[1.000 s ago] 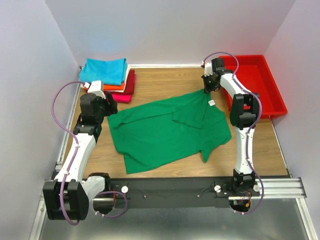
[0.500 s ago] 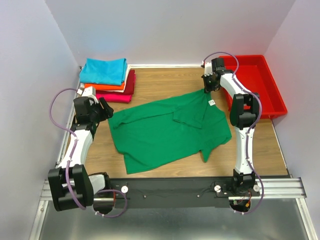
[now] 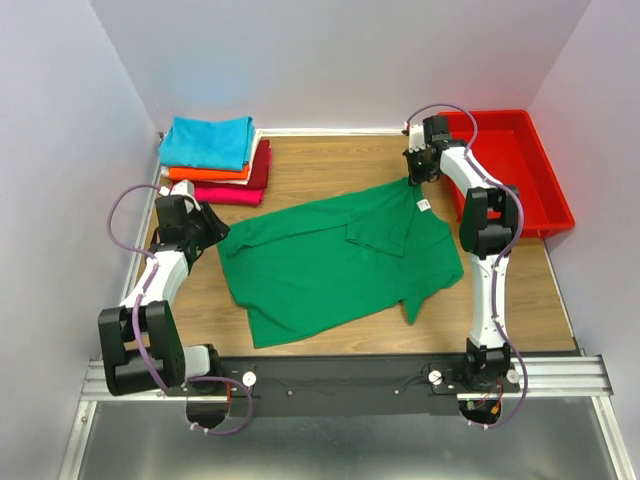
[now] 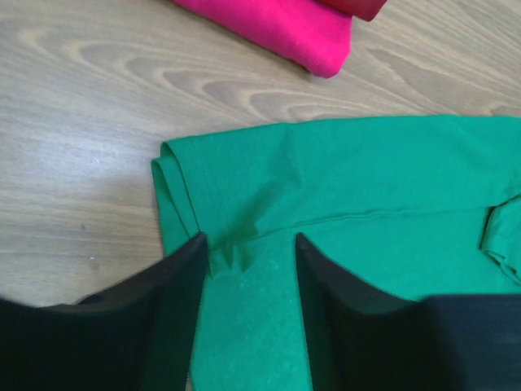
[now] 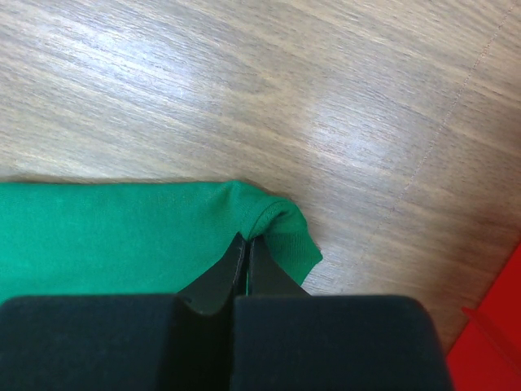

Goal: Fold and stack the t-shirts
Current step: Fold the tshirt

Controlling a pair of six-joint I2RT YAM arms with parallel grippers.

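Large green cotton short-sleeved t-shirt [image 3: 330,265] lies spread and rumpled mid-frame on the wooden desk [image 3: 330,165]. A folded stack of tees [image 3: 215,160], turquoise over orange, dark red and magenta, sits upper left. The left pincer [image 4: 249,244] is open above the shirt's upper-left corner. The right pincer [image 5: 247,246] is pressed together, pinching its upper-right corner.

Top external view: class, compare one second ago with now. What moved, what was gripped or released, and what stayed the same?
The left gripper moved toward the near edge, its arm folding leftward. It now hovers above the green t-shirt near its upper-left corner, open, with nothing newly gripped. The right gripper stayed shut on the shirt's far corner. The shirt and the folded stack did not shift.
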